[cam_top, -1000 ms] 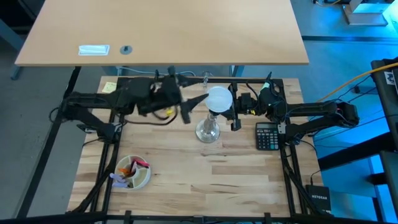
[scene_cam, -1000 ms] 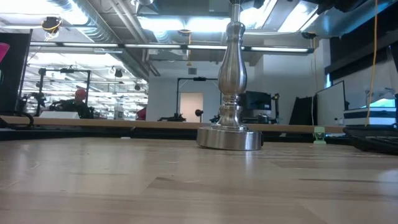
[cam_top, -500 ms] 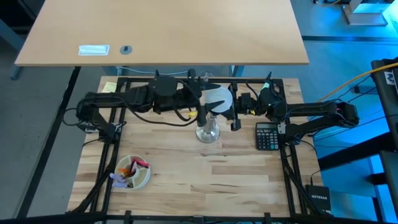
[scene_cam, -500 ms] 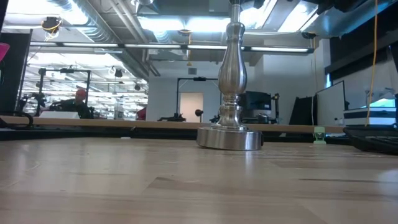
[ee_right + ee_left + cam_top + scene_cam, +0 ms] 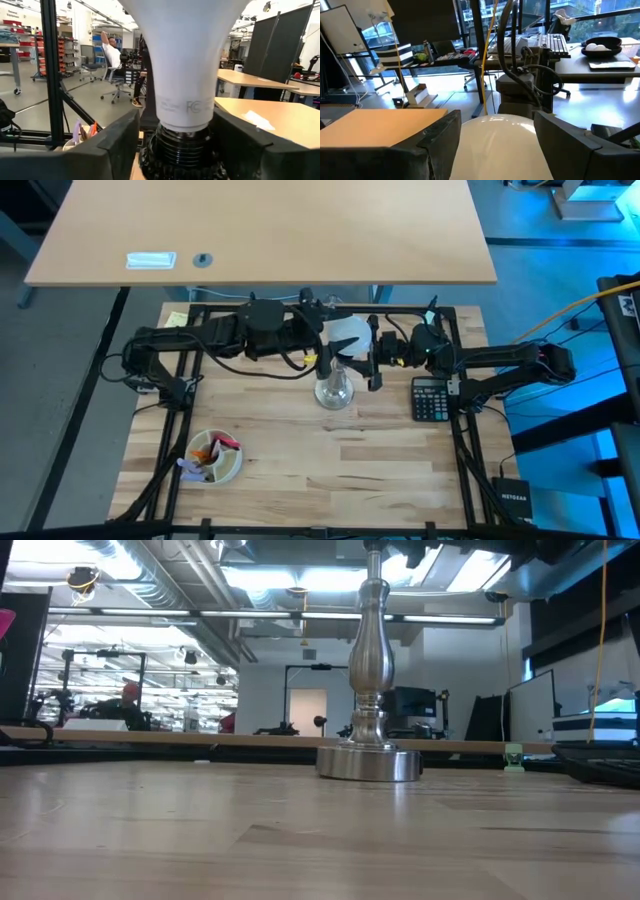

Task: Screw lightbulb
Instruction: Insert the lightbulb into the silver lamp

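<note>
White frosted lightbulb [image 5: 347, 337], silvery stand [image 5: 369, 690], pale wood table [image 5: 300, 450], black calculator [image 5: 431, 398].

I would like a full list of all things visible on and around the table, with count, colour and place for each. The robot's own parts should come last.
lightbulb: one, white, on top of the stand, between both grippers.
stand: one, silvery, upright at the middle of the table's far part.
calculator: one, black, on the table's right side.
bowl: one, pale, near left part of the table, holding small colourful items.
sticky note: one, yellow, far left corner.
table: one, light wood.
people: two, in the room around, one of them seated.
left gripper: one, dark, fingers either side of the bulb's globe.
right gripper: one, dark, fingers either side of the bulb's neck.
</note>
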